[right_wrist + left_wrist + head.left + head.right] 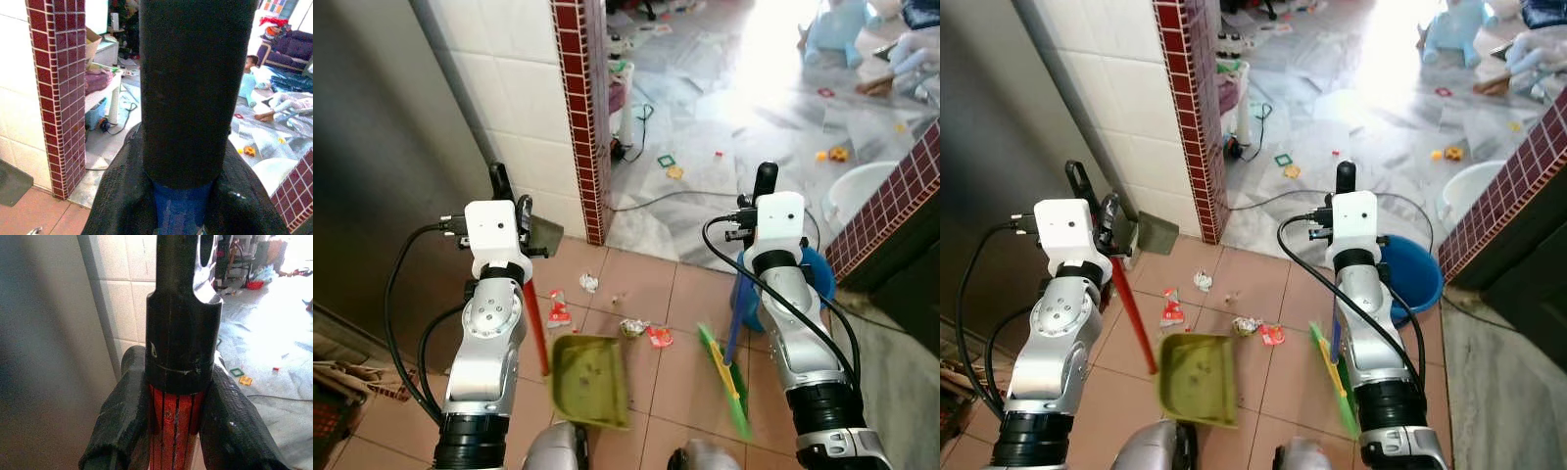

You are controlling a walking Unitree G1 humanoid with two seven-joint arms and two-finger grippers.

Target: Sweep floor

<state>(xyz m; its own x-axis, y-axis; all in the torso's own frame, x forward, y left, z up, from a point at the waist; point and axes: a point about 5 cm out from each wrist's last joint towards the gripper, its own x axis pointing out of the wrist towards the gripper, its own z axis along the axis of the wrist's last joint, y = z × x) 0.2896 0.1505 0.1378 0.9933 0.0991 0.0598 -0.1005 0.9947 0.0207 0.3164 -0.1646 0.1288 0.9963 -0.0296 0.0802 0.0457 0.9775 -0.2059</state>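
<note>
Wrist views show the left pincer (178, 421) clamped on the red dustpan handle (176, 423) and the right pincer (183, 196) clamped on the blue broom handle (181, 210), while head views show litter (634, 328) on the floor (636, 284).

Dustpan (591, 380) left of broom (724, 377), litter (646, 333) between, bucket (818, 279) right

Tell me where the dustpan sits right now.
In the left eye view, the green dustpan hangs low at centre-left, held by the left pincer, just short of the wrappers on the tiles.
</note>
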